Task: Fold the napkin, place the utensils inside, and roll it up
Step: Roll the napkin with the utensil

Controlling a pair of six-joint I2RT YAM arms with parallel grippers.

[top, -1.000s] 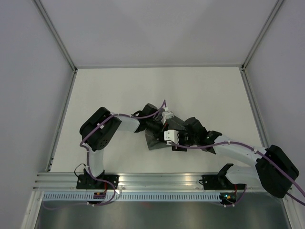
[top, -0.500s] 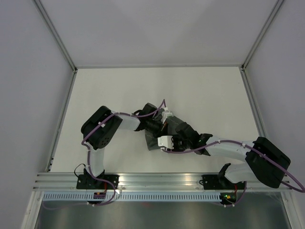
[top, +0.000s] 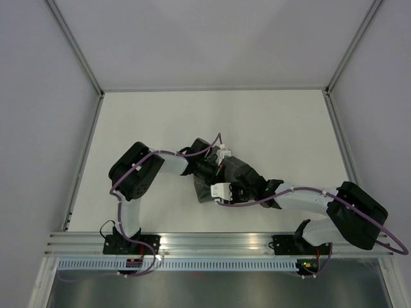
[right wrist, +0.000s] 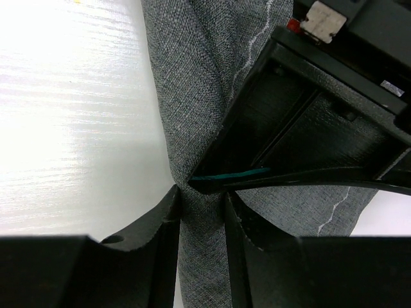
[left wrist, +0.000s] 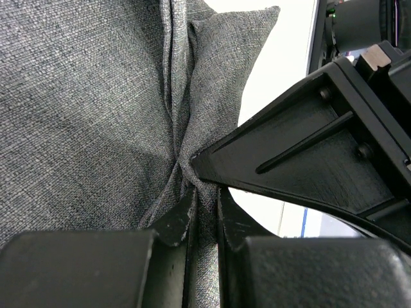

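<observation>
**Top external.** The napkin (top: 239, 169) lies as a bunched dark grey heap at mid-desk, nearer the arm bases than the far wall, and both wrists cover much of it. The desk (top: 192, 122) shows no utensils. Judgement: the task is late. The fold and loading the utensils are both done, and rolling is in hand but not finished.
Pose: the left arm rises from its base, bends at the elbow and runs its forearm rightward to the cloth. The right arm sweeps low from the right, its forearm pointing left. The left tool (top: 217, 168) and the right tool (top: 239, 190) meet over the napkin, almost touching.

**Left wrist.** The left tool (left wrist: 204, 218) is narrow and clamped on a raised pleat of napkin (left wrist: 83, 115). Creases fan out from the pinch. One finger of the other tool presses in just beside it from the right.

**Right wrist.** The right tool (right wrist: 200, 215) is narrow, with a ridge of napkin (right wrist: 192, 83) filling the gap between its fingers. It reads as a pinch. The left tool's fingertip sits right above that spot. A light stitched line runs along the cloth edge. Bare desk shows to the left.
</observation>
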